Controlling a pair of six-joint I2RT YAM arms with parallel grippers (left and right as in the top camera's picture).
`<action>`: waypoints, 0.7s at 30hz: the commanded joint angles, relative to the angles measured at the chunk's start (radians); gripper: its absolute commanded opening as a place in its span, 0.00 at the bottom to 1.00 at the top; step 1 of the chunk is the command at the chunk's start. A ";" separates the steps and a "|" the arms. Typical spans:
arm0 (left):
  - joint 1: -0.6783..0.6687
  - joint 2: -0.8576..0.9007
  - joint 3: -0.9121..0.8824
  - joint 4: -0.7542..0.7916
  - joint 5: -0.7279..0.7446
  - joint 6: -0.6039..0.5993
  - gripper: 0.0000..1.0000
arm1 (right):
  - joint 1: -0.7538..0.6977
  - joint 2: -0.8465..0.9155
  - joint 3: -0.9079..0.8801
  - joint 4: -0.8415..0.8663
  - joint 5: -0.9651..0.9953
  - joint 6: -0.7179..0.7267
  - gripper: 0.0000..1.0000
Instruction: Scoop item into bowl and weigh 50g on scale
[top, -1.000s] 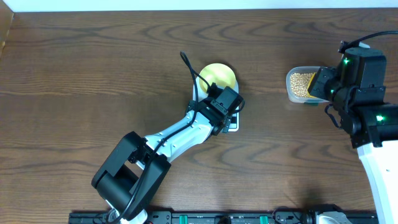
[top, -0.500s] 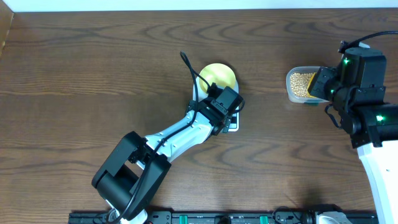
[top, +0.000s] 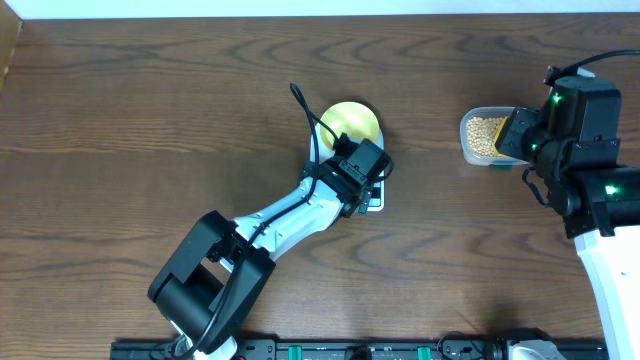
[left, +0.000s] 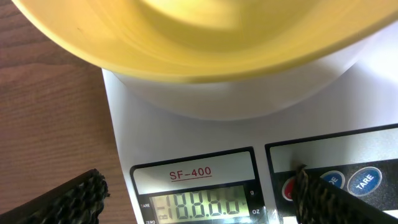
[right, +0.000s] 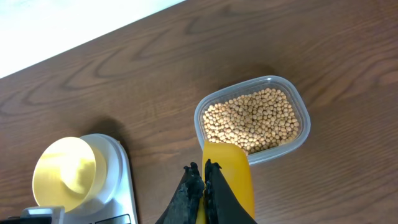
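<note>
The pale-yellow bowl (top: 350, 122) (left: 199, 37) sits on the round platform of the white scale (left: 155, 143) (right: 119, 180). My left gripper (top: 364, 178) (left: 199, 202) hangs open low over the scale's front. One fingertip (left: 323, 199) covers the red button, and the display between the fingers has all its digits lit. The beans (top: 485, 131) (right: 252, 118) fill a clear tub (right: 305, 124) at the right. My right gripper (top: 512, 136) (right: 204, 171) is shut on a yellow scoop (right: 230, 177), whose front end is at the tub's near rim. The bowl (right: 65, 174) looks empty.
Bare dark wood table (top: 150, 120) lies all around. A white edge (right: 62, 25) runs along the far side of the table. My left arm (top: 270, 225) stretches diagonally from the front edge to the scale.
</note>
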 joint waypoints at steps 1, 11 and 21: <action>0.000 0.066 -0.018 -0.013 0.002 0.010 0.98 | -0.006 0.001 0.023 0.000 0.000 -0.012 0.01; 0.000 0.073 -0.018 -0.014 0.002 0.010 0.98 | -0.006 0.001 0.023 0.000 0.000 -0.012 0.01; 0.000 0.063 -0.009 -0.029 0.001 0.010 0.98 | -0.006 0.001 0.023 -0.001 0.000 -0.012 0.01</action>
